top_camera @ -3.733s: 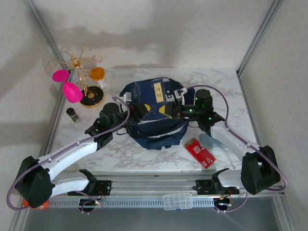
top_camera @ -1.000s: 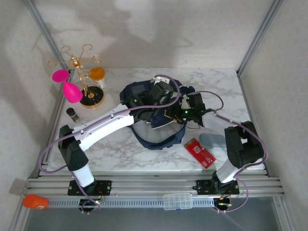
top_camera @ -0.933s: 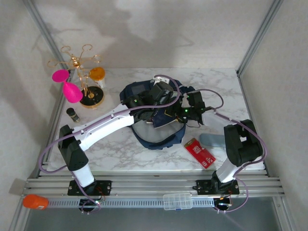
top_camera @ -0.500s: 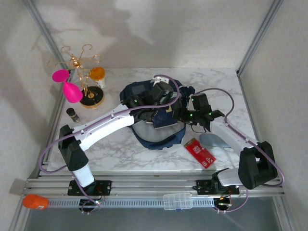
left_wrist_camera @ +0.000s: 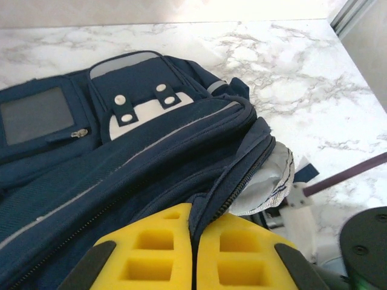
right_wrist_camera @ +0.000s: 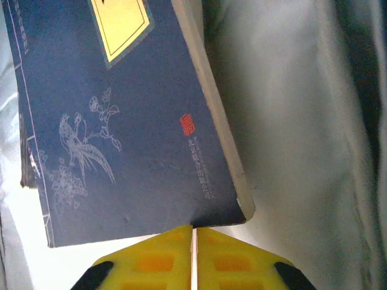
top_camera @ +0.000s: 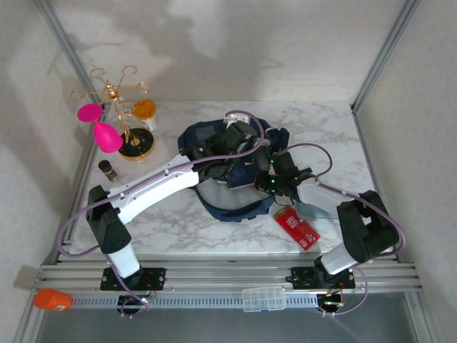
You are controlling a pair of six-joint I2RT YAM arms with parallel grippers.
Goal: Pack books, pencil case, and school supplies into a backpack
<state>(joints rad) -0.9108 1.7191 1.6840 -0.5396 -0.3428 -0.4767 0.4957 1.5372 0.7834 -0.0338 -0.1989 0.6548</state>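
Note:
The dark navy backpack [top_camera: 203,137] lies mid-table with its mouth held open. My left gripper [top_camera: 228,161] reaches over it; in the left wrist view the gripper [left_wrist_camera: 195,212] is shut on the backpack's zip edge [left_wrist_camera: 233,181], lifting the flap. A navy book [right_wrist_camera: 121,139] with a yellow label, white bird drawings and a red seal lies inside on the pale lining [right_wrist_camera: 296,121]. My right gripper [right_wrist_camera: 193,229] is shut, nothing between its pads, its tips against the book's near edge. From above, the right gripper [top_camera: 267,184] sits at the backpack's right opening.
A red packet [top_camera: 296,226] lies on the marble right of the backpack, below the right arm. A gold stand with pink and orange glasses [top_camera: 118,121] and a small dark bottle [top_camera: 108,170] stand at the left. A clear plastic box [top_camera: 262,299] rests on the front rail.
The right gripper has gone from half open to shut and has moved left and nearer, up to the book's edge. The left gripper holds the zip edge as before.

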